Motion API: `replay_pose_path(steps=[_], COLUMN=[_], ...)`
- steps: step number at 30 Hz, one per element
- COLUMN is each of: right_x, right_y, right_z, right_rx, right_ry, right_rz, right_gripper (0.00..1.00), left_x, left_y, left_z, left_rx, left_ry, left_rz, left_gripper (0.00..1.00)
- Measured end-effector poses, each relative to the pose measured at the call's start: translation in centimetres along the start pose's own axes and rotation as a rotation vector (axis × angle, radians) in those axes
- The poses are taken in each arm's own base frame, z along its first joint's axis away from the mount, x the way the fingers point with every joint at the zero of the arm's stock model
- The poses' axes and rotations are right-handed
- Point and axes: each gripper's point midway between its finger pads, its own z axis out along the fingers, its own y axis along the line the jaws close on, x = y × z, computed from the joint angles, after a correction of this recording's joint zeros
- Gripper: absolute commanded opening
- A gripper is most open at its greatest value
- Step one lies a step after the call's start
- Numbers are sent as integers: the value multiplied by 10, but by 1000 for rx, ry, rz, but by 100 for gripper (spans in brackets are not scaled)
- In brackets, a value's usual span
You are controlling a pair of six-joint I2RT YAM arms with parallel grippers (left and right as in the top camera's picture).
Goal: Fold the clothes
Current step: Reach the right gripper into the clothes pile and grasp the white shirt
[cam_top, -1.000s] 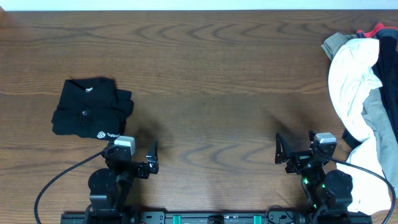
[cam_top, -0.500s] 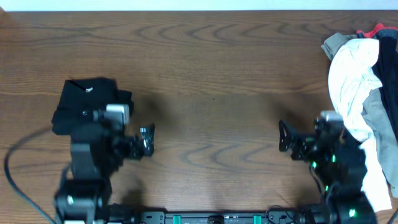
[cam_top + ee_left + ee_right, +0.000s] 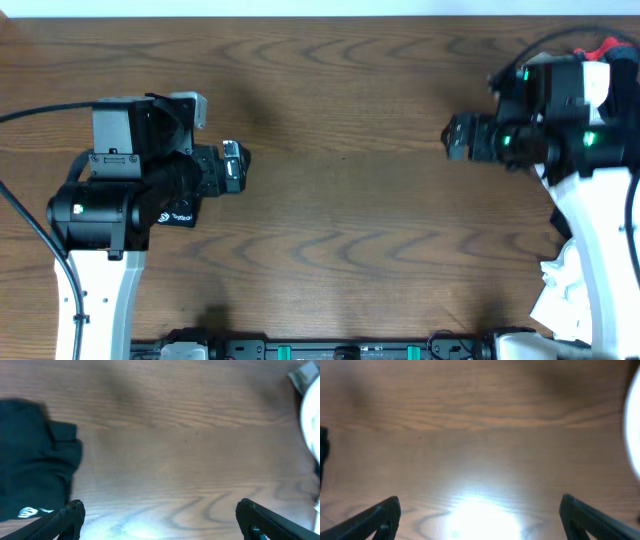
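Clothes (image 3: 556, 292) lie in a heap at the right edge of the table (image 3: 340, 220), close by the right arm (image 3: 590, 230). The right gripper (image 3: 452, 138) is nearer, but it points away toward the middle, fingers wide and empty. Far left, the left gripper (image 3: 236, 167), also wide, hangs over the folded black top (image 3: 30, 460).
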Motion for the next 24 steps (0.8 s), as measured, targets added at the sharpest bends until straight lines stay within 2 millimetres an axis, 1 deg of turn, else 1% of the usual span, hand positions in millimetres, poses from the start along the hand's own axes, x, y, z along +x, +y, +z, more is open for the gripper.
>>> replay_pose_path(steps=[2,4,6,7,8,10,12,14,16,19,21,24], right_x=[-12,-21,-30,-31,-28,-12,4,22,36,45,43,30], right_y=[-15,-36,-62,-78,-95,-132,-162,-186,-203,-214,-218,-227], right_z=[-2,-3,0,3,7,14,20,22,21,18,17,21], right_rx=[58,117,170,198,224,277,315,343,357,362,366,370], right_ry=[25,48,66,82,108,193,267,340,387,403,389,322], right_rz=[30,73,126,163,202,300,380,453,509,546,551,547], right_gripper=[99,98,88,83,82,82,79,80,82,89,90,89], left_x=[3,7,9,11,13,16,20,23,24,23,23,23], left_y=[-3,-4,-5,-6,-6,-7,-6,-6,-6,-5,-2,4], left_z=[0,0,-1,-1,-1,-1,-2,-2,-2,-2,-2,-2], left_rx=[17,26,32,35,38,40,39,37,36,29,12,-19], left_ry=[13,27,38,46,53,68,83,96,97,95,94,91], left_rz=[-3,-8,-12,-14,-17,-22,-27,-32,-32,-31,-30,-29], left_gripper=[98,98,99,99,99,99,99,99,99,99,99,99])
